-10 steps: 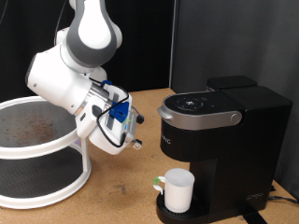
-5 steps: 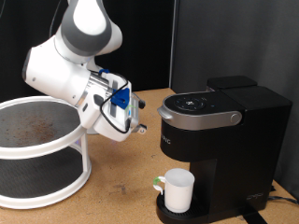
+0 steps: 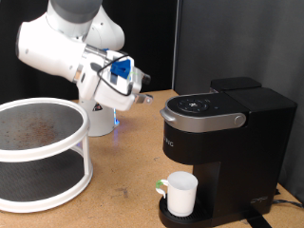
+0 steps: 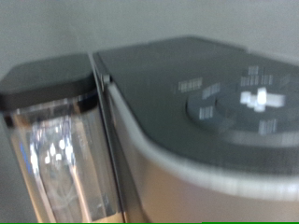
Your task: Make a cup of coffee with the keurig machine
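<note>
Gripper: the gripper (image 3: pixel 142 96) is hanging in the air to the exterior view's left of the coffee machine (image 3: pixel 226 142), level with its lid and apart from it; whether its fingers are wide or narrow cannot be told, and nothing is showing between them.
Machine: it is sitting at the exterior view's right with its lid (image 3: pixel 201 110) lying closed; the wrist view is showing the same lid (image 4: pixel 215 103) and its buttons (image 4: pixel 252 98), blurred, with the clear water tank (image 4: pixel 56 163) beside them.
Cup: the white cup (image 3: pixel 180 193) is standing upright on the drip base under the spout, handle turned to the exterior view's left.
Risk: judging by the closeness, a careless sideways reach is likely to be knocking the lid's rim or pushing the whole machine, which would shift the cup off its place under the spout.
Second risk: a low pass could be catching the cup's handle and tipping it.
Open room: bare table (image 3: pixel 123 161) is lying between the machine and the white tiered stand (image 3: pixel 43 157) at the exterior view's left; above the lid the space is looking free.
</note>
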{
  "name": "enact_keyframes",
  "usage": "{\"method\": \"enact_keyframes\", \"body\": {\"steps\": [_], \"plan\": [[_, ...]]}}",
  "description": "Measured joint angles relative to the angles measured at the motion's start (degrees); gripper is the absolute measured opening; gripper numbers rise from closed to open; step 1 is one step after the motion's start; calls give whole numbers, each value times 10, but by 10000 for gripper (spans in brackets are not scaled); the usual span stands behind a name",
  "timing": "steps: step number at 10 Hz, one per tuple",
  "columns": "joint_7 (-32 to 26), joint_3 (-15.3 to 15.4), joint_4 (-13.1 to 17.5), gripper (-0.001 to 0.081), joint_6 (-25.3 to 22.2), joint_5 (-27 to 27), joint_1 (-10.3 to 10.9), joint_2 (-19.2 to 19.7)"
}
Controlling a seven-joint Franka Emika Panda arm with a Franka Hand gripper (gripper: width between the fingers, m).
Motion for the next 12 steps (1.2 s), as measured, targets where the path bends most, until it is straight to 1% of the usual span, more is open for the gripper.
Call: {"method": "enact_keyframes", "body": {"steps": [3,5,6,7,8,9,10,12], "plan": [[58,27,21,807,7,-17,-2,-43],[109,35,34,807,3,-17,-2,-62],[106,34,33,807,3,-17,-2,-61],[89,37,34,807,13,-4,0,-62],[82,48,41,807,29,5,4,-65],[87,67,52,807,49,-4,7,-66],[112,89,66,807,60,-50,6,-64],[202,136,99,807,76,-166,3,-58]]}}
